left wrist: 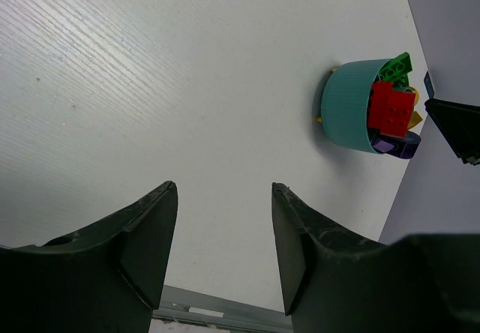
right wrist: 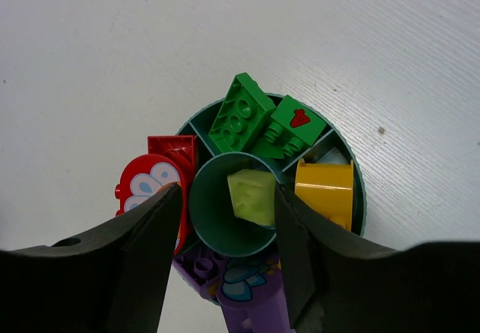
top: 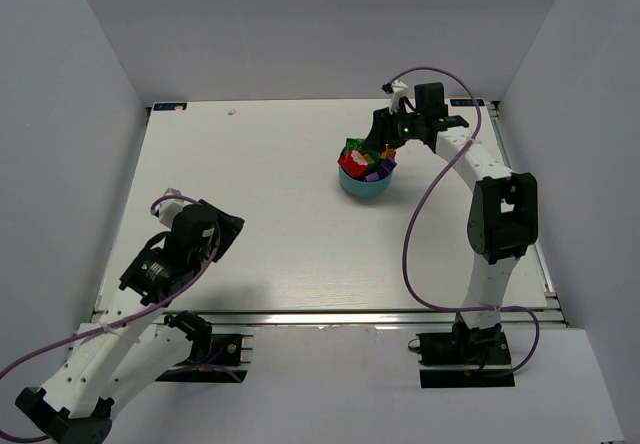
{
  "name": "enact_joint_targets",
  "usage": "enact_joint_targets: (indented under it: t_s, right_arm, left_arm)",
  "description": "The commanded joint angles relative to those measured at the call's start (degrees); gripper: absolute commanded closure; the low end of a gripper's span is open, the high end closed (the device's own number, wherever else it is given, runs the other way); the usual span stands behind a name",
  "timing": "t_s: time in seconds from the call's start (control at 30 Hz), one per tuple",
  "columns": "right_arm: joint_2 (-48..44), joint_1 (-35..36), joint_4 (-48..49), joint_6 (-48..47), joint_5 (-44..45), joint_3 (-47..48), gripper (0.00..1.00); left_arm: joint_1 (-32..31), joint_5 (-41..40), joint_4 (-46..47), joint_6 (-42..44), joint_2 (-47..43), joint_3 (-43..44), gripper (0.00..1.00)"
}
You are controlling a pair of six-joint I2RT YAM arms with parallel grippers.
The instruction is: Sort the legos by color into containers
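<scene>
Right wrist view: the right hand is poised directly above the teal bowl, its fingers parted to a middling width with nothing gripped between them. The central cup is straddled by them, and in it one lime brick lies tilted. This placement is judged deliberate: the hand is centred on the cup so that a lime piece lands there and not in a neighbouring wedge.

Around the cup the colours are separated by the dividers. Two green bricks share the upper wedge. One yellow cylindrical piece fills the wedge at the right. Two red pieces, a round printed one and a square brick, sit at the left. Purple pieces lie lowest, their number hidden by the hand. One bowl is counted on the bench.

The left hand is held open and empty, well apart from the bowl, presumably to leave room.
</scene>
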Motion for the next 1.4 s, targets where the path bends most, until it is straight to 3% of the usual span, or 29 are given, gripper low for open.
enact_joint_targets:
  t_s: [0.0,0.17,0.27,0.37,0.4,0.47,0.53,0.57,0.6,0.63,0.67,0.73,0.9,1.03,1.23,1.3,1.37]
  right_arm:
    - [0.18,-0.25,0.87,-0.69,0.01,2.61,0.41]
    - [-0.08,-0.25,0.61,-0.95,0.1,2.43,0.39]
    - [-1.92,-0.33,0.87,-1.57,-0.87,2.61,0.46]
    - [-5.87,-0.33,1.13,-5.25,-2.45,2.26,0.56]
    - [-6.92,-0.33,1.05,-8.74,-3.06,2.0,0.61]
    - [-11.23,-0.33,0.87,-13.5,-7.18,-0.37,0.64]
    - [-16.39,-0.33,1.83,-19.48,-12.63,-5.61,0.59]
    - [-18.25,-0.25,2.01,-21.59,-14.65,-7.65,0.46]
    - [-19.75,-0.07,2.71,-23.61,-17.89,-9.85,0.39]
    - [-22.73,0.28,3.24,-25.98,-18.44,-11.96,0.31]
    - [-23.89,0.63,3.33,-26.61,-18.36,-15.37,0.23]
    - [-26.08,1.68,2.63,-28.1,-18.45,-17.68,0.18]
    - [-29.43,2.39,4.91,-26.97,-19.85,-23.92,0.17]
    - [-29.17,2.3,6.32,-25.39,-20.21,-24.63,0.18]
    - [-28.73,2.39,9.22,-22.67,-20.29,-25.43,0.18]
    - [-28.64,2.39,9.39,-22.14,-20.38,-25.51,0.18]
    - [-28.64,2.3,9.48,-22.05,-20.12,-25.51,0.18]
  left_arm:
    - [0.22,-0.15,-0.12,0.25,-0.02,0.1,0.37]
    - [0.22,-0.15,0.15,0.25,0.07,0.19,0.37]
    - [0.22,-0.5,-0.55,0.34,0.42,0.72,0.43]
    - [0.22,-0.85,-2.65,0.43,2.26,1.95,0.78]
    - [0.22,-1.03,-3.45,0.34,3.31,2.47,0.99]
    - [0.57,-0.85,-6.34,0.34,7.08,4.05,1.0]
    - [1.88,-0.5,-8.11,0.43,10.07,5.11,1.0]
    - [2.76,-0.5,-10.2,0.51,10.78,5.46,0.98]
    - [3.9,-0.41,-11.53,0.52,11.31,5.81,0.84]
    - [6.43,-0.24,-13.46,0.86,11.75,6.16,0.61]
    - [7.76,-0.06,-14.43,1.13,11.84,6.34,0.44]
    - [12.05,0.64,-15.76,3.13,11.93,6.34,0.03]
    - [24.37,4.85,-14.62,15.87,17.88,5.73,0.02]
    - [34.29,7.58,-12.25,32.89,27.55,9.23,0.02]
    - [36.16,8.64,-15.15,52.09,41.71,19.42,0.06]
    - [36.78,15.97,-10.6,55.52,41.2,19.0,0.11]
    - [36.6,15.94,-9.08,57.64,41.63,19.7,0.12]
